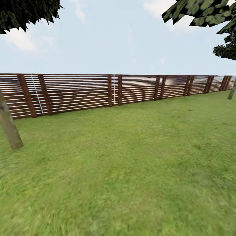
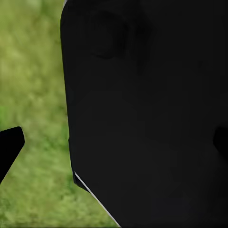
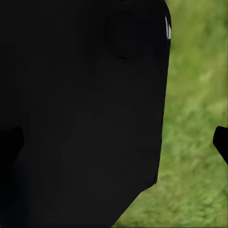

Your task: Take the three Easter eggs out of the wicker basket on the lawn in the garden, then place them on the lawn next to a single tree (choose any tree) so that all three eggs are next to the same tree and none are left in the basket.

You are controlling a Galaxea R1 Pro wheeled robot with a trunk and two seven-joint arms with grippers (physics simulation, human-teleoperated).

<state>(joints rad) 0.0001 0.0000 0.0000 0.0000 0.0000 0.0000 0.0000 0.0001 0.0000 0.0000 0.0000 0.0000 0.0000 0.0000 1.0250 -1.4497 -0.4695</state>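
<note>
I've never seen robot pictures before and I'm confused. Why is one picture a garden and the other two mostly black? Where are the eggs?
These come from a pretend, computer-made robot on wheels with two arms. The big picture is from the camera on its head. It looks over a lawn toward a brown fence, with a grey-brown tree trunk at the left and dark leaves at the top corners.

The other two pictures come from small cameras on the arms, near each gripper. A large black shape, probably part of the robot itself, sits right in front of each camera, so you mostly see black with a bit of grass beside it. A small dark tip pokes in at the edge, likely a gripper finger, and another.

No eggs or basket appear here, and I can't tell whether the grippers hold anything.
</note>
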